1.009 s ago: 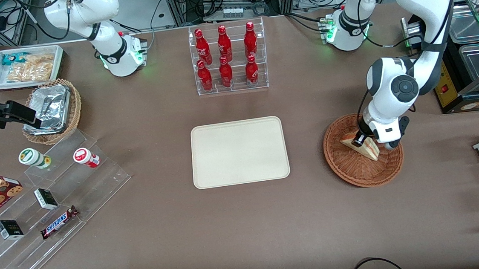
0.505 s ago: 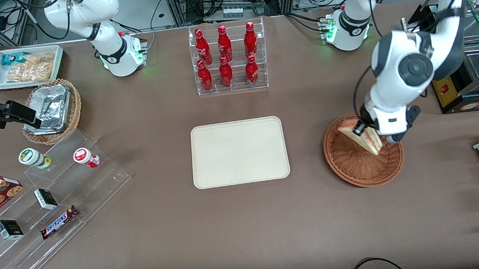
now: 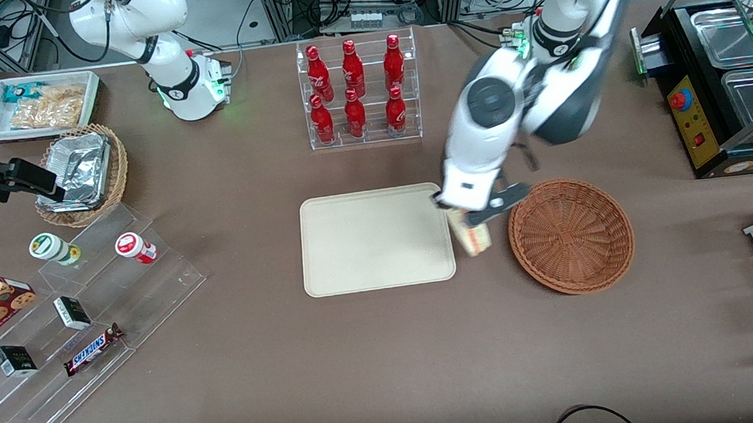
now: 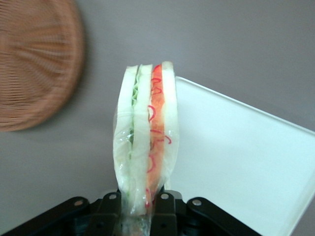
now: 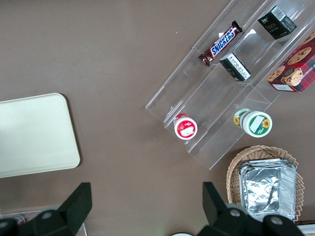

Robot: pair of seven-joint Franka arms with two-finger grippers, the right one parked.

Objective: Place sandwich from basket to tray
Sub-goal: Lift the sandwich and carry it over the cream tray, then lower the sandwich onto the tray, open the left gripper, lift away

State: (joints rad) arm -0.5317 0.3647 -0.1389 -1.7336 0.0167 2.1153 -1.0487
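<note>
Spreading under everything is the brown tabletop point(image 3: 360, 347), and above it the white left arm point(image 3: 515, 93) leans down from its base toward the middle. Next to the tool, on the parked arm's side of it, lies the cream tray point(image 3: 376, 238), flat and bare, with its rounded edge just under where the tool hangs. On the tool's other flank, toward the working arm's end, sits the reddish-brown wicker basket point(image 3: 570, 235), close by but not touching the tray. The tool point(image 3: 468, 221) itself hovers over the strip of tabletop between tray and basket, right at the tray's rim, its black fingers point(image 4: 165, 206) clamped on the base of the sandwich point(image 3: 472, 237). That sandwich is held clear of the basket, hanging on edge from the tool with its point away from the fingers; in the wrist view the sandwich point(image 4: 146, 142) shows pale bread slices with a green layer on one side and a red-orange layer on the other, wrapped in clear film, and the tray point(image 4: 236, 167) and the basket point(image 4: 37, 64) lie on either side of it.
</note>
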